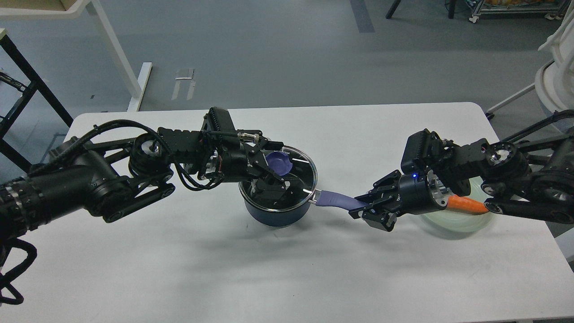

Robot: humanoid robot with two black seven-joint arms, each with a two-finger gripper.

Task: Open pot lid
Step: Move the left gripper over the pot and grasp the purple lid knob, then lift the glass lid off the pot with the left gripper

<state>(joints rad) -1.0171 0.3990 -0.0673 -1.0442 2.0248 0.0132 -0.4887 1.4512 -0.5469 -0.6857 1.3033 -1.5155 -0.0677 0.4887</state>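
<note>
The pot (276, 211) sat at table (287, 278) centre, interior dark; the plate (453, 222) at 3 o'clock held a carrot (466, 205). The left gripper (274, 168) clamped the knob of the lid (301, 172), tilted above the pot. The right gripper (365, 211) was closed on the pot's handle (338, 200).

A white table (287, 269) stands on grey floor (278, 54) beside white desk legs (114, 49).

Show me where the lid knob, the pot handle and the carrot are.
lid knob (278, 162), head view, on its purple-blue top.
pot handle (334, 198), head view, on the lavender shaft's middle.
carrot (466, 204), head view, on the orange body below the right arm.
</note>
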